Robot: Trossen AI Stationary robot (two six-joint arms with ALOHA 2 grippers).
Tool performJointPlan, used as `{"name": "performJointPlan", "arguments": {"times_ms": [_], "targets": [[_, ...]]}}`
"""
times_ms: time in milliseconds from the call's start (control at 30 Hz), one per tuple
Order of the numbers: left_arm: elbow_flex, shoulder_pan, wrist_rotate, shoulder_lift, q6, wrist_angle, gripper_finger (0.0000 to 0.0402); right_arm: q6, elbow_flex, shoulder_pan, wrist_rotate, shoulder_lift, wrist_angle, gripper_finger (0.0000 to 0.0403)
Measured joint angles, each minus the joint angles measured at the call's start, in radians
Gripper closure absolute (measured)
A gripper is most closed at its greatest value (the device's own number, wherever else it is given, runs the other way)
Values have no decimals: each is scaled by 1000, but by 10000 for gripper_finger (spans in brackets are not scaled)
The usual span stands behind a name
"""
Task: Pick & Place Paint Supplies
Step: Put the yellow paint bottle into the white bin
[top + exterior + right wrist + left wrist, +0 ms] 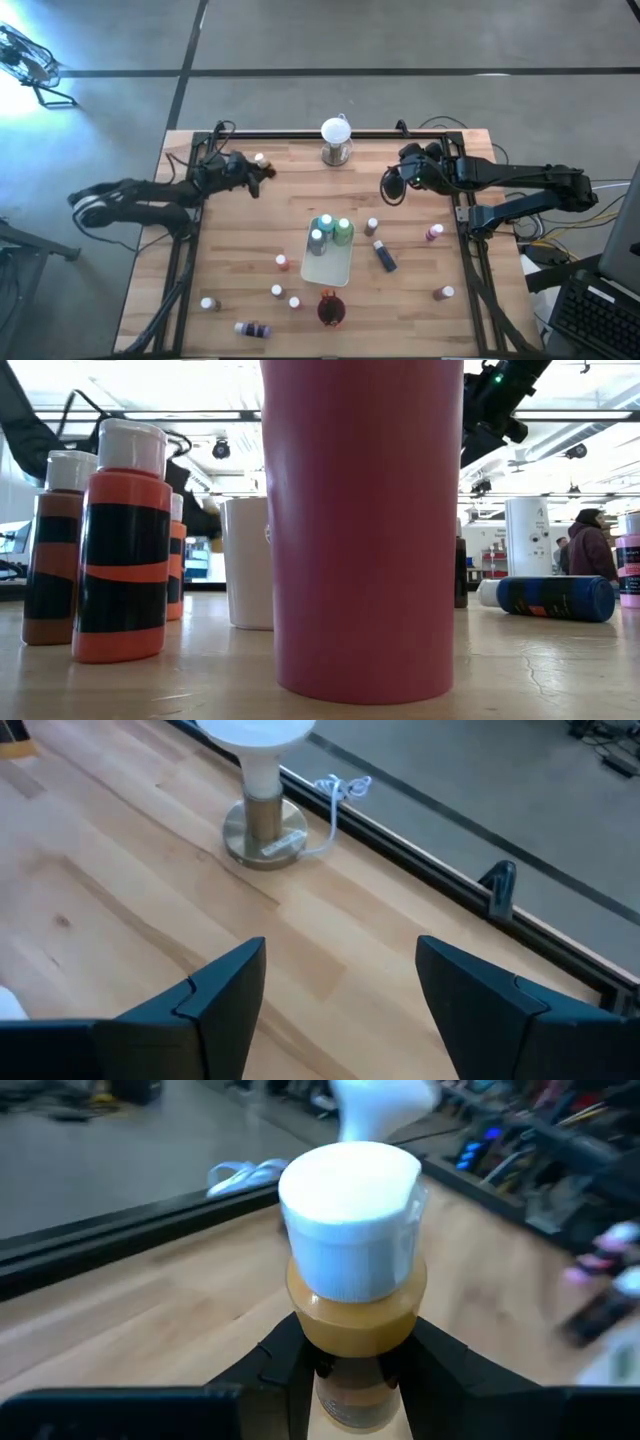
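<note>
At the table's far left, left gripper (350,1365) fingers clamping a white-capped bottle (352,1270), label hidden, right gripper (340,985) fingers wide.

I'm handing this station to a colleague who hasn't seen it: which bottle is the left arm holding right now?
Start at the white globe lamp on a metal base at the table's far edge. Toward the left arm's side of it, the left gripper is shut on a small tan-orange paint bottle with a white cap. It alone sits between gripper fingers, well apart from the bottles around the white rectangular tray.
</note>
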Motion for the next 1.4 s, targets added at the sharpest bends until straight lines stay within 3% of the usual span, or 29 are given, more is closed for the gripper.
{"name": "performJointPlan", "arguments": {"times_ms": [200, 333, 467, 633, 900, 1100, 1400], "targets": [[102, -20, 147, -158, 14, -243, 286, -51, 0, 0, -98, 0, 135, 159], [237, -76, 165, -237, 127, -567, 286, -131, 0, 0, -169, 0, 255, 172], [407, -146, 93, -268, 275, -930, 286, -180, 15, 0, -190, 0, 291, 181], [562, -217, -34, -271, 371, -1176, 287, -181, 27, -1, -195, 0, 298, 181], [630, -280, 9, -270, 435, -1243, 287, -192, 35, -1, -196, 0, 299, 157], [620, -284, 21, -270, 419, -1252, 287, -298, 35, 0, -199, 0, 314, 135], [610, -284, 155, -283, 419, -1296, 287, -358, 62, 1, -214, 0, 322, 116]]}}
